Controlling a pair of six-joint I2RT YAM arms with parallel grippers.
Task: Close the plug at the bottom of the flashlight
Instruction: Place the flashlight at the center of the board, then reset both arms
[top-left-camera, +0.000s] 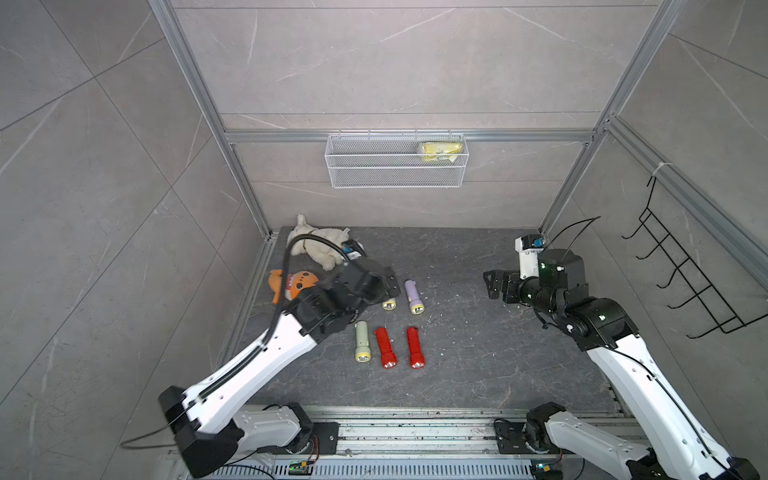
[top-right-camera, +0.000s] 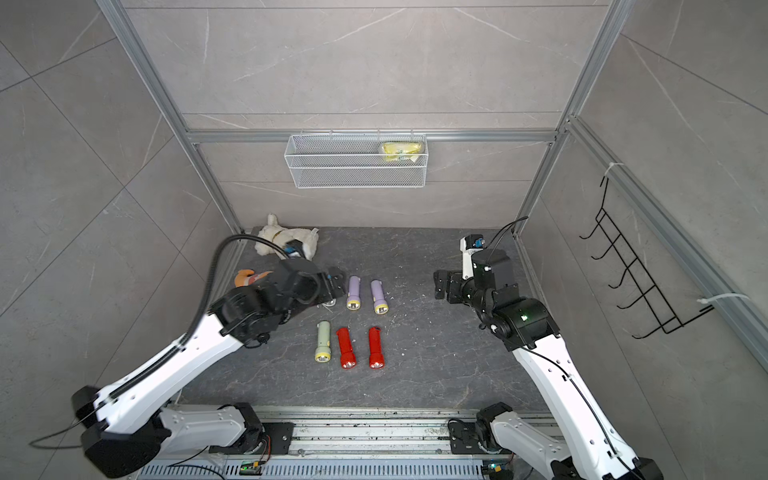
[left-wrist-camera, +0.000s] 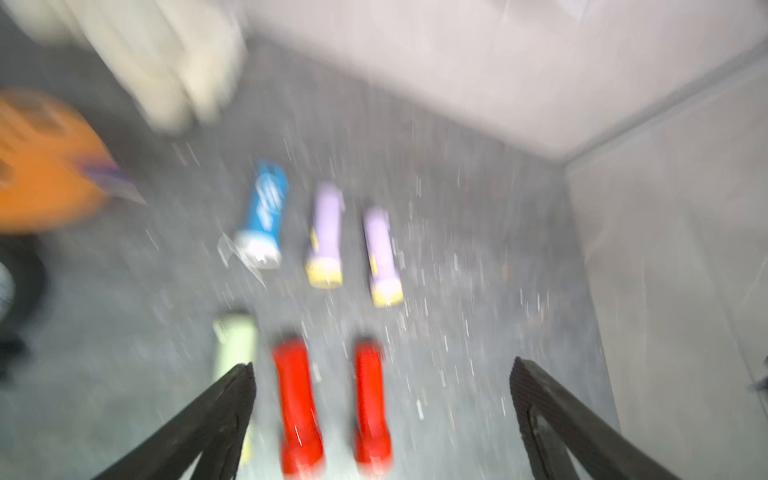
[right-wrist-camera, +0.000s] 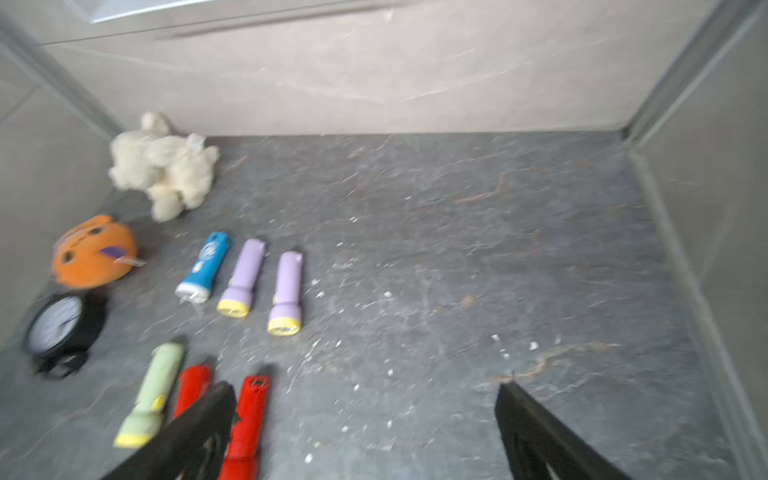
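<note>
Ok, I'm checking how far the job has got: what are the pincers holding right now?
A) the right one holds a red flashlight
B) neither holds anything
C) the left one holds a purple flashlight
B: the left pincer and the right pincer both stand wide open with nothing in them.

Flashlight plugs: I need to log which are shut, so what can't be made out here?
- Blue plastic flashlight: mostly hidden under the left arm in both top views; motion-blurred in the left wrist view.
- Tail plugs of the two red plastic flashlights: too small in both top views, blurred in both wrist views.
- Pale green plastic flashlight: partly behind a black gripper finger in the left wrist view.
</note>
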